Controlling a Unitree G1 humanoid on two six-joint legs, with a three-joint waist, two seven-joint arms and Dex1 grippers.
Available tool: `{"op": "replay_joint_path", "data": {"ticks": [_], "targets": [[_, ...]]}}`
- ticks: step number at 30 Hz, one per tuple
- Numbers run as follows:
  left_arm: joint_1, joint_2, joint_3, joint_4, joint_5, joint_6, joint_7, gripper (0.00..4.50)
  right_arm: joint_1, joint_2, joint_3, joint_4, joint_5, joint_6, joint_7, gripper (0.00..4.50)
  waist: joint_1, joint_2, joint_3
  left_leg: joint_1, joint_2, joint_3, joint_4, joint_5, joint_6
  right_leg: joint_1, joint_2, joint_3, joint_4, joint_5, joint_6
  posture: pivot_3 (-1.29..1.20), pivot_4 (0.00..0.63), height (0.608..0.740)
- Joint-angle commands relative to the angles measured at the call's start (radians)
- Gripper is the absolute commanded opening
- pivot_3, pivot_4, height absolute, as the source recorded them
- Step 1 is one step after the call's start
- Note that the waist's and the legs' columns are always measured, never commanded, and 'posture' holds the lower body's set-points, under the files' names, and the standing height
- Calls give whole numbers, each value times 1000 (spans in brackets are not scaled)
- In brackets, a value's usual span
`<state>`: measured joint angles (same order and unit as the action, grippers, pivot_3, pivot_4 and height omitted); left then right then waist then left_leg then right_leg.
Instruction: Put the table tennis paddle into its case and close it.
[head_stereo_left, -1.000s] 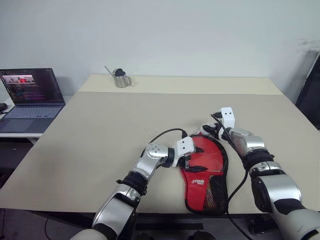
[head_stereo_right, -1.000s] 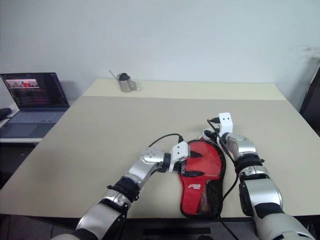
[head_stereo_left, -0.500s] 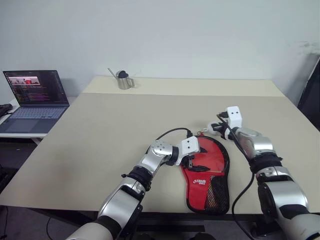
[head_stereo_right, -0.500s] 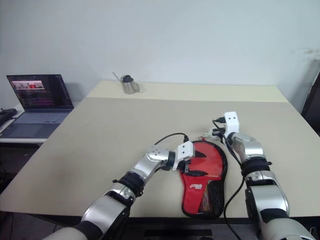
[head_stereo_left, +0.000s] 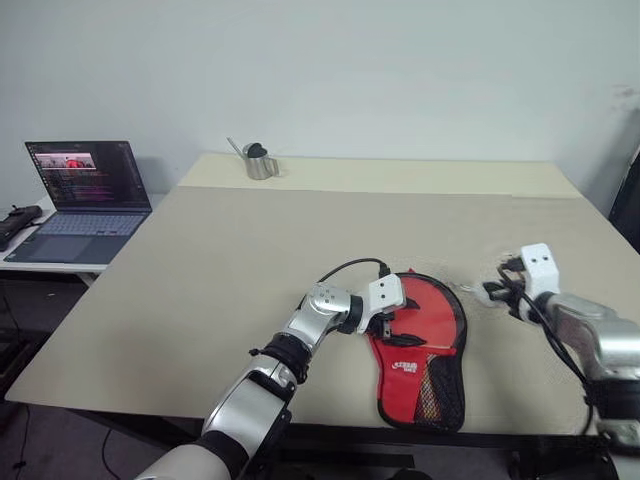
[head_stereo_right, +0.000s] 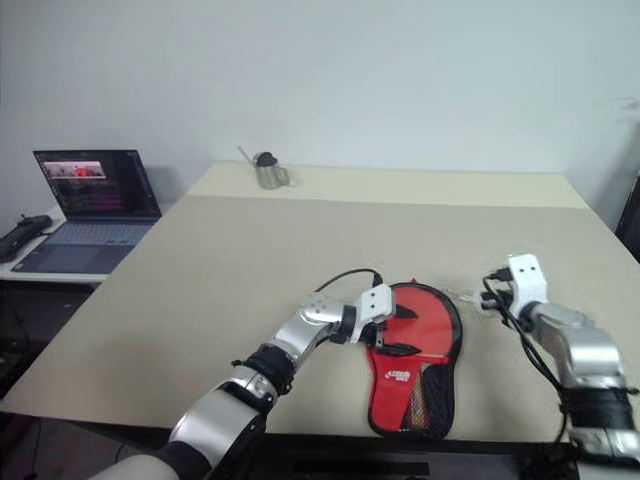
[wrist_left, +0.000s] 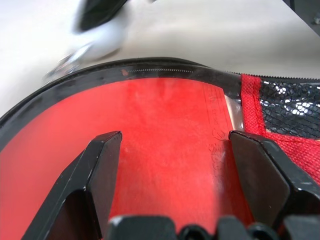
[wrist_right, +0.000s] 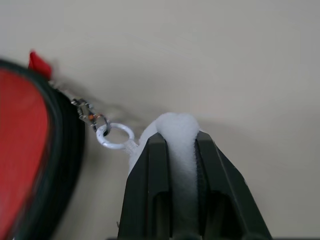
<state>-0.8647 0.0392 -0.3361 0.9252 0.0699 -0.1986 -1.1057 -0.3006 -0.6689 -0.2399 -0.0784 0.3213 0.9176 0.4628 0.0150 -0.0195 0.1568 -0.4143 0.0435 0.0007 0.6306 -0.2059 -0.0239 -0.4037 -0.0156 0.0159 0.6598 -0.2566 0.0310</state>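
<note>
Case (head_stereo_left: 420, 340) red side up, near table edge | left gripper (head_stereo_left: 398, 327) partly open over it | right gripper (wrist_right: 176, 142) pinching white zip pull (wrist_right: 175, 131) at case's right

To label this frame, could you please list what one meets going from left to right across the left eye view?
Laptop → metal cup → left tool → red case → right tool.

The red, black-edged case (head_stereo_left: 418, 338) lies flat near the table's front edge, mesh pocket facing up.
</note>
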Motion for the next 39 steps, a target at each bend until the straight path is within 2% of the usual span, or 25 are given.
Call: {"op": "replay_joint_path", "data": {"ticks": [1, 11, 20, 26, 30, 36, 39], "targets": [[39, 5, -51, 105, 67, 41, -7, 3732, 104, -53, -140, -228, 69, 149, 6, 190, 0, 0, -1, 0, 0, 0, 0, 0, 0, 0, 0, 0, 0, 0, 0, 0, 150, 740], [19, -17, -55, 136, 71, 21, -6, 3732, 405, -20, -357, -728, 325, 517, 75, 189, 7, -3, -5, -1, -1, -2, 0, 0, 0, 1, 0, -1, -3, -2, -3, 0, 150, 740], [19, -24, -56, 143, 73, 10, -8, 3732, 634, 87, -427, -946, 442, 584, 92, 189, 6, -10, -9, -1, -1, -2, 1, 0, 0, 1, -2, -1, -4, -3, -5, 0, 150, 740], [17, -33, -55, 147, 78, 7, -6, 3732, 862, 53, -441, -969, 610, 460, 77, 187, 7, -8, -12, 0, 0, -4, -2, -1, -1, 8, -2, -5, -13, -4, -5, 0, 150, 740], [15, -39, -55, 150, 82, 3, -6, 3732, 1002, -12, -400, -969, 739, 328, 10, 187, 6, -12, -10, 2, -1, -5, -1, -2, -2, 12, -3, -6, -16, -4, -4, 0, 150, 740], [8, -49, -55, 159, 86, -4, -2, 3732, 1182, -145, -269, -969, 852, 100, -92, 187, 6, -15, -10, 7, -1, -5, -2, -3, -4, 16, -5, -6, -17, -5, -3, 0, 150, 740], [7, -52, -56, 163, 87, -9, -1, 3732, 1196, -186, -158, -969, 855, 1, -167, 187, 6, -15, -10, 7, -1, -5, -2, -4, -4, 16, -5, -7, -18, -6, -3, 0, 150, 740]]}}
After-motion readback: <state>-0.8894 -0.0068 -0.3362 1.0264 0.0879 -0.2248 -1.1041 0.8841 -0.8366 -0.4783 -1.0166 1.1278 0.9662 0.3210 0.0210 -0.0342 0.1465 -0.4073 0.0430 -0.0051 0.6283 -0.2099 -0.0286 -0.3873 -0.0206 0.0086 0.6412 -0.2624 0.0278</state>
